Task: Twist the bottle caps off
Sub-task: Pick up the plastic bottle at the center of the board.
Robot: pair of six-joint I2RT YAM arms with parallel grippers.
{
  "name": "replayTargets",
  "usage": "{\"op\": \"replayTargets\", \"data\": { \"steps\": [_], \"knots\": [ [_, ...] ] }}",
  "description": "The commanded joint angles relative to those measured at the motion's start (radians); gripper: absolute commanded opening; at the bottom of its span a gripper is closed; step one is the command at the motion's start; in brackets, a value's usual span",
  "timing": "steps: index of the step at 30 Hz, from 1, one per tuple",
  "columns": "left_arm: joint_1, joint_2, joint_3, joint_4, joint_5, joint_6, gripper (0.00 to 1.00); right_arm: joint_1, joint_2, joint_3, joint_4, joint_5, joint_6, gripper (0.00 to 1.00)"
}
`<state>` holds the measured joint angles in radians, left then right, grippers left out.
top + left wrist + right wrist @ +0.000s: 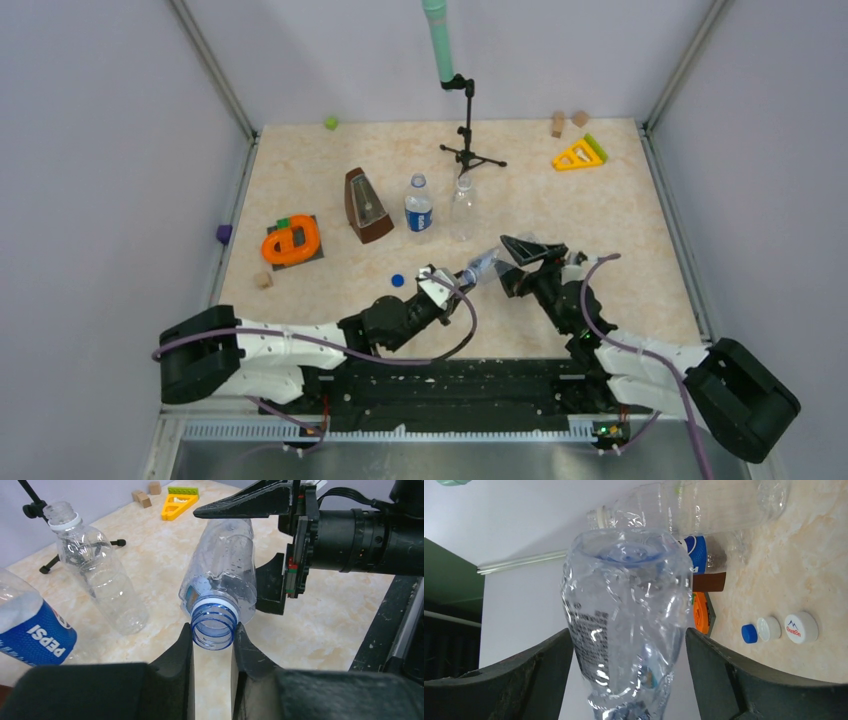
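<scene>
My left gripper (212, 641) is shut on the bare threaded neck of the bluish bottle (220, 575), which lies tilted in the air between both arms (483, 263). My right gripper (629, 680) stands open around that bottle's crumpled body (629, 610), with a gap on each side of it. Three caps lie loose on the table: a dark blue cap (749, 633), a plain white cap (769, 628) and a white cap with a logo (801, 628). The Pepsi-labelled bottle (418, 205) and the plain clear bottle (462, 210) stand upright behind; the clear one's neck (61, 514) is uncapped.
A brown metronome (366, 205) and an orange ring toy on a dark plate (291, 242) sit to the left. A black tripod stand (468, 140) rises at the back, with a yellow triangle (578, 154) and wooden blocks (558, 123) at the back right.
</scene>
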<state>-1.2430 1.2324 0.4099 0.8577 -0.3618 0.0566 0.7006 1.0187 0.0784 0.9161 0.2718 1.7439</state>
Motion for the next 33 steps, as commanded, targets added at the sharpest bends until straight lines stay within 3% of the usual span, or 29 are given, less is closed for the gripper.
{"op": "replayTargets", "data": {
  "steps": [1, 7, 14, 20, 26, 31, 33],
  "knots": [
    [0.008, -0.064, 0.089, -0.146, -0.015, 0.043, 0.0, 0.01, -0.081, 0.003, -0.087, -0.006, -0.041, 0.8],
    [0.018, -0.069, 0.123, -0.213, 0.017, 0.057, 0.0, 0.01, -0.166, -0.001, -0.2, 0.0, -0.076, 0.81],
    [0.066, -0.087, 0.213, -0.466, 0.038, 0.082, 0.0, 0.01, -0.35, 0.01, -0.518, -0.013, -0.307, 0.81],
    [0.147, -0.126, 0.268, -0.616, 0.176, 0.092, 0.0, 0.01, -0.537, 0.141, -0.859, -0.021, -0.733, 0.78],
    [0.204, -0.112, 0.359, -0.792, 0.332, 0.128, 0.0, 0.011, -0.5, 0.308, -0.927, -0.197, -1.259, 0.78],
    [0.233, -0.08, 0.443, -0.926, 0.382, 0.155, 0.0, 0.019, -0.384, 0.419, -1.029, -0.143, -1.463, 0.78],
    [0.251, -0.073, 0.471, -0.973, 0.408, 0.166, 0.0, 0.022, -0.399, 0.401, -0.952, -0.196, -1.511, 0.78]
  ]
}}
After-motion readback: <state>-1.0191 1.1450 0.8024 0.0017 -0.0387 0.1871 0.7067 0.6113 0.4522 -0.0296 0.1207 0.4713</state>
